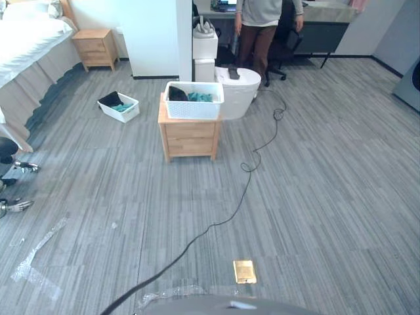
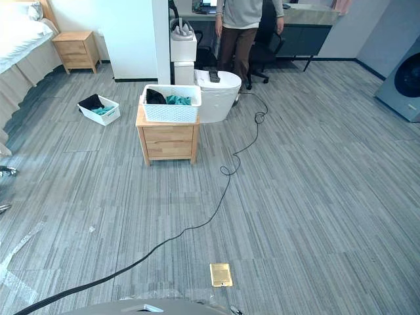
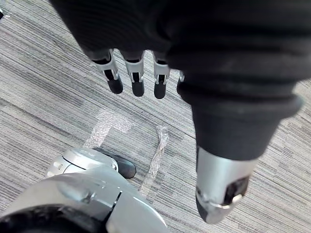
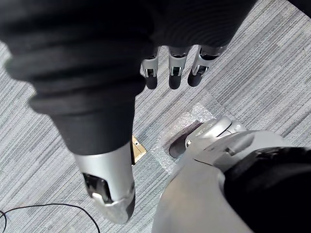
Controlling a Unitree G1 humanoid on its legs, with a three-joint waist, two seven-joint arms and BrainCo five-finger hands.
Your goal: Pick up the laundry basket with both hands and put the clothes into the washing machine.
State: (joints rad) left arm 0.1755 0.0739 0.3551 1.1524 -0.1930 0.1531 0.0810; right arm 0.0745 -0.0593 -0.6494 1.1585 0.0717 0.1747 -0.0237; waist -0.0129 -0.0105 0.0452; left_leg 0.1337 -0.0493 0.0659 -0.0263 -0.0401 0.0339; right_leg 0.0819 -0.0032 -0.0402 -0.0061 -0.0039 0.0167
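A white laundry basket (image 1: pixel 193 105) with dark and teal clothes stands on a small wooden bedside cabinet (image 1: pixel 189 138) a few steps ahead, in the middle of the room. The grey washing machine (image 2: pixel 401 77) with its round dark door is at the far right. In the wrist views both hands hang by my sides over the grey floor. The left hand (image 3: pixel 137 80) is open with relaxed fingers and holds nothing. My right hand (image 4: pixel 175 73) is open too, and nothing is in it.
A smaller white bin (image 1: pixel 119 107) with clothes lies on the floor left of the cabinet. A white rounded unit (image 1: pixel 239 88) stands behind the cabinet, and a person (image 1: pixel 258 29) stands at a desk beyond. Bed (image 1: pixel 26 49) at left; a brass floor plate (image 1: pixel 244 271) lies close ahead.
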